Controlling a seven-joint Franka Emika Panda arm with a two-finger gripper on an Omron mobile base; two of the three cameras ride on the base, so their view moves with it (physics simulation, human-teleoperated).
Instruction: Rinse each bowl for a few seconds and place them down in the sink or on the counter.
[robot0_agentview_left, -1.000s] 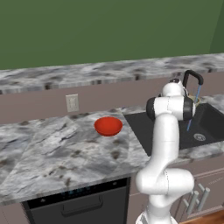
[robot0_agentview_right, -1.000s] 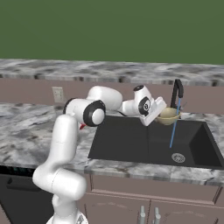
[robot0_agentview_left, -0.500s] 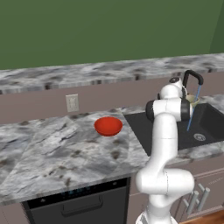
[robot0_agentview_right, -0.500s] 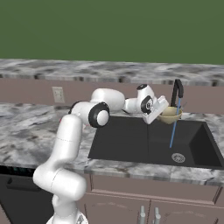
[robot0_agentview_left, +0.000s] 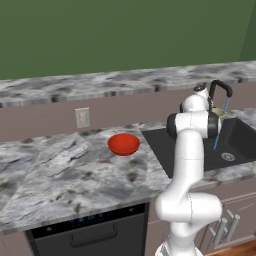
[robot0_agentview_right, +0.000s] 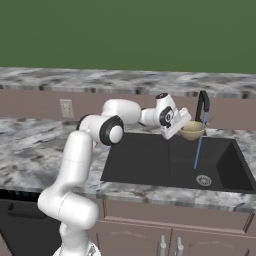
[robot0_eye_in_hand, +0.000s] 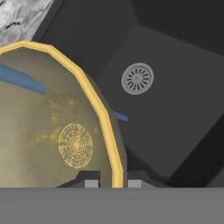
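Two bowls are in the kitchen. The tan bowl (robot0_agentview_right: 193, 131) hangs over the black sink (robot0_agentview_right: 150, 162), held just under the spout of the arched black tap (robot0_agentview_right: 202, 106). The gripper (robot0_eye_in_hand: 109, 183) is clamped narrow on this bowl's rim, one fingertip inside the wall and one outside, as the hand view shows. From the right base view the bowl sits nearly level with its mouth upward, slightly tipped, the rim on the gripper side a little higher. A thin blue stream of water (robot0_agentview_right: 198, 145) runs from the tap into the bowl, shows again below it and slants down toward the round silver drain (robot0_agentview_right: 203, 180), one drain in the sink floor. In the hand view the bowl's speckled inside, with a ring pattern at its middle, faces the camera, its yellow rim (robot0_eye_in_hand: 94, 96) curving across the dark basin, the drain beyond it to the right.

The red bowl (robot0_agentview_left: 123, 144) stands upright, mouth up, on the marbled worktop (robot0_agentview_left: 60, 170), just to the left of the sink and clear of its edge. One white wall socket (robot0_agentview_left: 82, 117) sits on the brown wall behind it, to the left.
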